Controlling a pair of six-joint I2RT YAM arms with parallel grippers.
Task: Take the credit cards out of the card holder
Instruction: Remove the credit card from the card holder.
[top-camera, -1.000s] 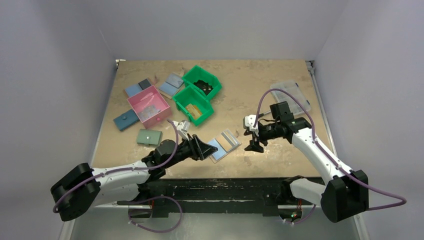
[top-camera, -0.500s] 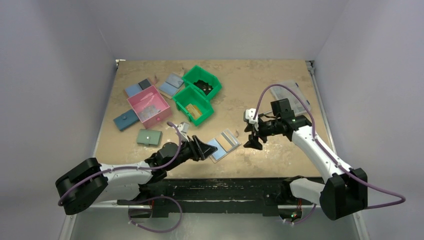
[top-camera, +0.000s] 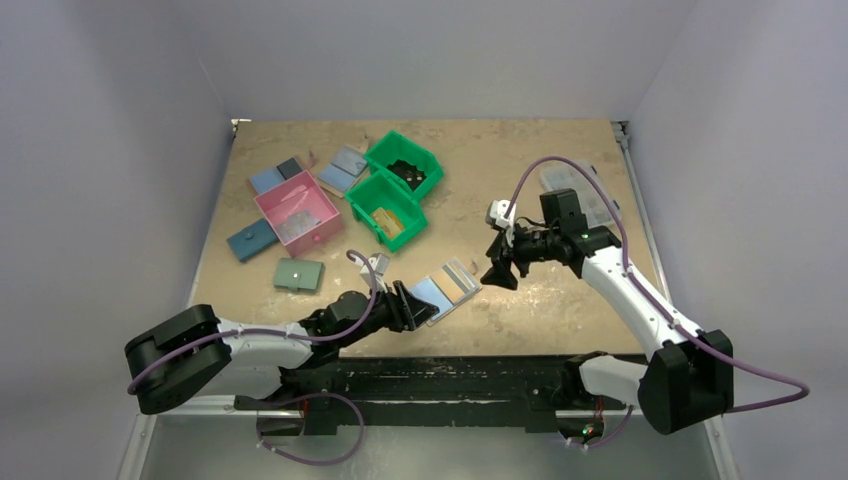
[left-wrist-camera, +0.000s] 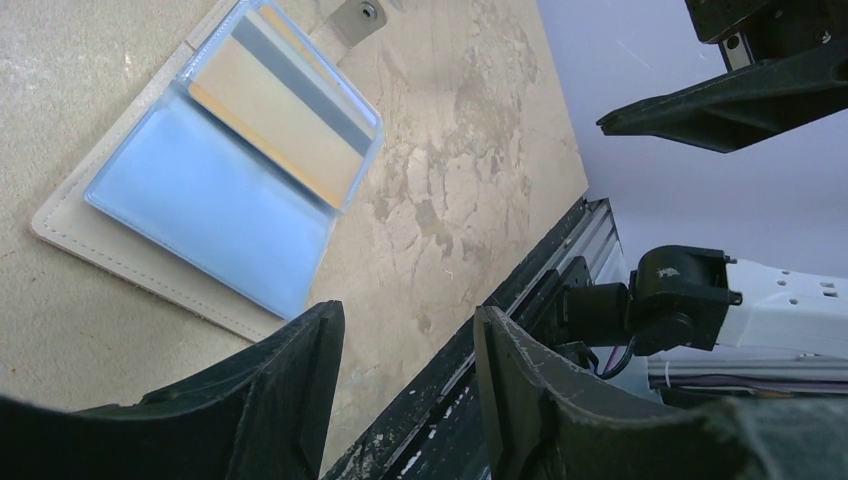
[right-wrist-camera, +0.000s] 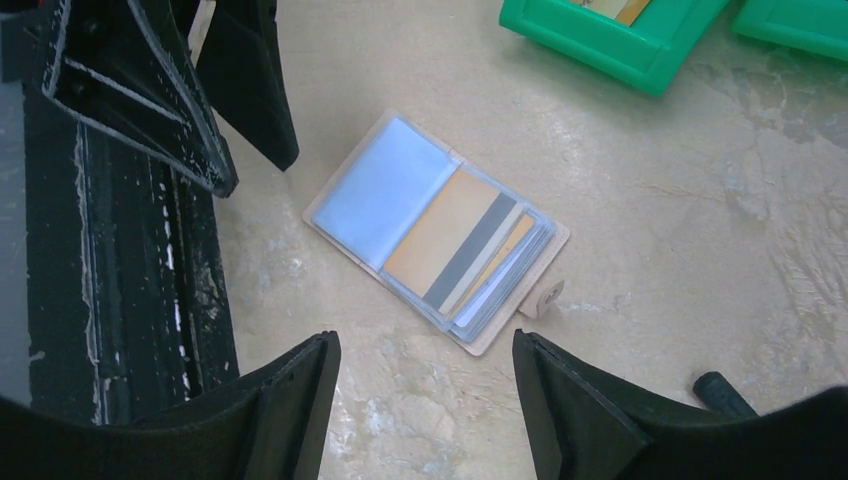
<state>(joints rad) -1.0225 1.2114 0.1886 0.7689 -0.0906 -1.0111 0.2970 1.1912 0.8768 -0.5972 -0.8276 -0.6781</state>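
The card holder (top-camera: 441, 291) lies open and flat on the table near the front edge, beige outside with a light-blue panel on its left half. Its right half holds the credit cards (right-wrist-camera: 447, 236), a yellow-orange one with a grey stripe on top of the stack, under clear sleeves. My left gripper (top-camera: 424, 311) is open and empty, its tips just at the holder's near-left corner (left-wrist-camera: 262, 318). My right gripper (top-camera: 499, 270) hovers to the right of the holder, open and empty, looking down on the holder (right-wrist-camera: 430, 228). In the left wrist view the cards (left-wrist-camera: 272, 108) lie well ahead of the left gripper (left-wrist-camera: 408, 312).
Two green bins (top-camera: 404, 163) and a pink bin (top-camera: 297, 210) stand at the back left, with flat wallets around them, a sage-green one (top-camera: 299, 274) and a dark-blue one (top-camera: 251, 240). A clear plastic box (top-camera: 587, 190) lies far right. The black front rail (right-wrist-camera: 120, 300) runs close by the holder.
The left arm has lowered, bringing its gripper down towards the holder's near corner. The right gripper has risen and drawn slightly back from the table.
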